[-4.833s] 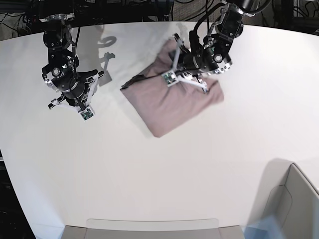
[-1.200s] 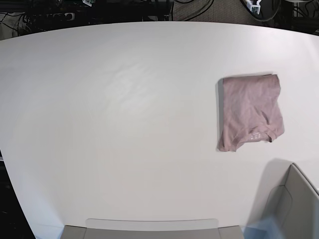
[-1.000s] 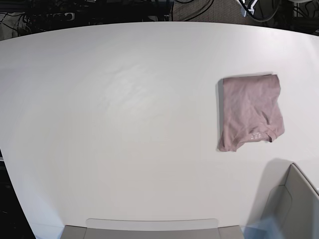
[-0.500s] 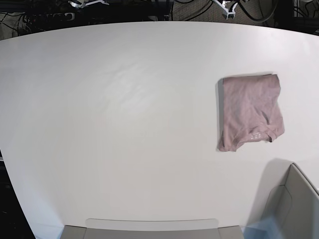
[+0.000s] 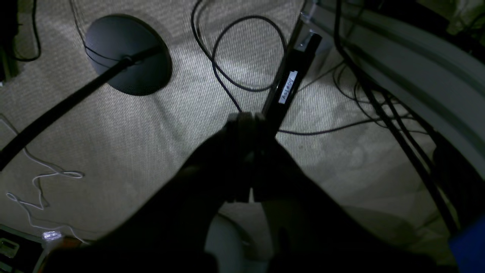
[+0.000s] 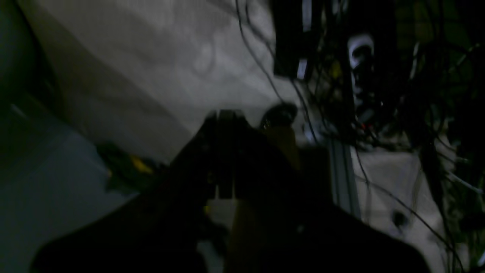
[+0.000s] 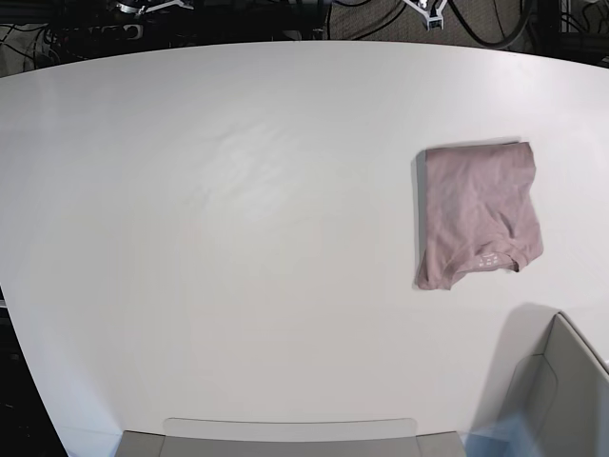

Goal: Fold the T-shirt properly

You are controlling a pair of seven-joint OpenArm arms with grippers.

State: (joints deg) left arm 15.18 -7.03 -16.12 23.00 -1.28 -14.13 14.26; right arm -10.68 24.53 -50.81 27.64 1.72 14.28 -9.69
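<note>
Folding looks finished to us: the T-shirt (image 7: 479,213) lies as a compact rectangle on the table (image 7: 238,238). We see the left gripper (image 5: 246,121) and right gripper (image 6: 223,115) clenched on nothing, beyond the table's far edge.

Mauve-pink T-shirt (image 7: 479,213), folded, flat, collar showing

The base view looks steeply down from high above the white bench (image 7: 238,238), taking in nearly its whole top. The left wrist view looks along its own claw (image 5: 246,151) at a carpeted floor (image 5: 151,113) strewn with cables. The right wrist view, dark and blurred, faces tangled cables. They share nothing recognisable.
</note>
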